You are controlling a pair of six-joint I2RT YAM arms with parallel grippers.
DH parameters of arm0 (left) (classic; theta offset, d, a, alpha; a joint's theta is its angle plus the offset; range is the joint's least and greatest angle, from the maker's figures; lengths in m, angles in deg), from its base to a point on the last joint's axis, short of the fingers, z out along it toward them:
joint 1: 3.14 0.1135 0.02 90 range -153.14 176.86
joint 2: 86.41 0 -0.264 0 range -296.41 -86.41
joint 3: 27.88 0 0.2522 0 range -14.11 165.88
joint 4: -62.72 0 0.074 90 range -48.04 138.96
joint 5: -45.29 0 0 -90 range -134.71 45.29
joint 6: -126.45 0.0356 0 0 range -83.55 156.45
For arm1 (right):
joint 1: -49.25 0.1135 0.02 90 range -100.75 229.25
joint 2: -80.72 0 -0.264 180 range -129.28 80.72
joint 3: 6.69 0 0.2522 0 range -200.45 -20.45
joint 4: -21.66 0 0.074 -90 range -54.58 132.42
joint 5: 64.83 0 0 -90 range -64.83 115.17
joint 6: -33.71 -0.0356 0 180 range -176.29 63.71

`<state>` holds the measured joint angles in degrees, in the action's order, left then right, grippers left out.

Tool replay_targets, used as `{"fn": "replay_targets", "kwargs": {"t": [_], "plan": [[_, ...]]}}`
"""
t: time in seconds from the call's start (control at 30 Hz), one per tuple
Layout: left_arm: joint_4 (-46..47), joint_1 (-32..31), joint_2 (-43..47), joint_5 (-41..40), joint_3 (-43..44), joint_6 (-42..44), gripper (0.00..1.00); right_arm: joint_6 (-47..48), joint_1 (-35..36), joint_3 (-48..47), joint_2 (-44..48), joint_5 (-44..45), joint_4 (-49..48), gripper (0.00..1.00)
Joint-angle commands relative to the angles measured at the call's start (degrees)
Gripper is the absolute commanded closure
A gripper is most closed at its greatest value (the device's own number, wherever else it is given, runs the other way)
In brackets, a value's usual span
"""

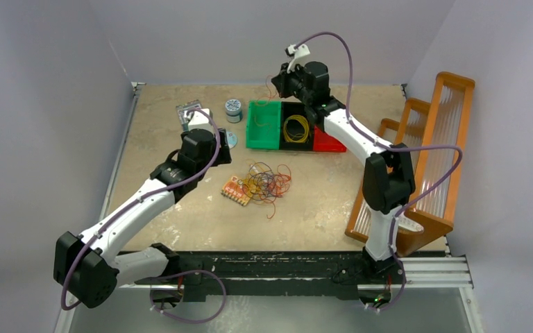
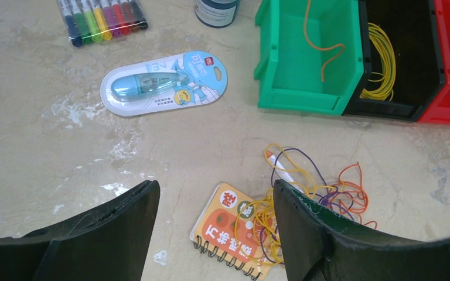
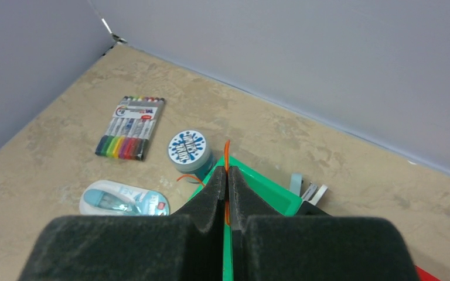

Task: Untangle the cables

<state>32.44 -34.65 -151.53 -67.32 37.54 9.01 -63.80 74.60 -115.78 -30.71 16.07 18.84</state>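
Overhead view of a bench. The sorting is partly done: a yellow cable coil (image 1: 295, 129) lies in the black bin (image 1: 296, 146), and the right arm's jaws, pressed tightly together, pinch an orange-red cable (image 3: 227, 153) that dangles into the green bin (image 1: 252, 132) at the bench's 12 o'clock. Most of the work looks left, since a loose tangle (image 1: 267, 182) of yellow, orange-red and purple cables sits at the bench's centre, partly over a small spiral notebook (image 1: 237, 189). The left arm's jaws are spread wide and hold nothing, hovering at about 10 o'clock from the tangle.
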Motion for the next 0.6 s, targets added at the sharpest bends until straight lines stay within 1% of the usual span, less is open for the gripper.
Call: {"fn": "replay_targets", "kwargs": {"t": [0.0, 0.13, 0.3, 0.57], "plan": [[-0.19, 0.05, 0.55, -1.82, 3.2, 3.04, 0.3, -0.84, -0.56, -2.46, -0.25, 3.61, -2.89, 1.0], [-0.17, 0.05, 0.3, -1.67, 3.38, 2.95, 0.31, -0.83, -0.64, -2.14, -1.72, 5.37, -1.71, 1.0], [-0.12, 0.11, 0.43, -1.11, 3.14, 2.97, 0.31, -0.39, -0.65, -3.11, -3.56, 3.28, 0.35, 1.0], [-0.58, 0.05, -0.6, -1.65, 3.59, 3.03, 0.31, 1.35, -0.65, -11.58, -12.25, -3.58, 9.76, 1.0]]}}
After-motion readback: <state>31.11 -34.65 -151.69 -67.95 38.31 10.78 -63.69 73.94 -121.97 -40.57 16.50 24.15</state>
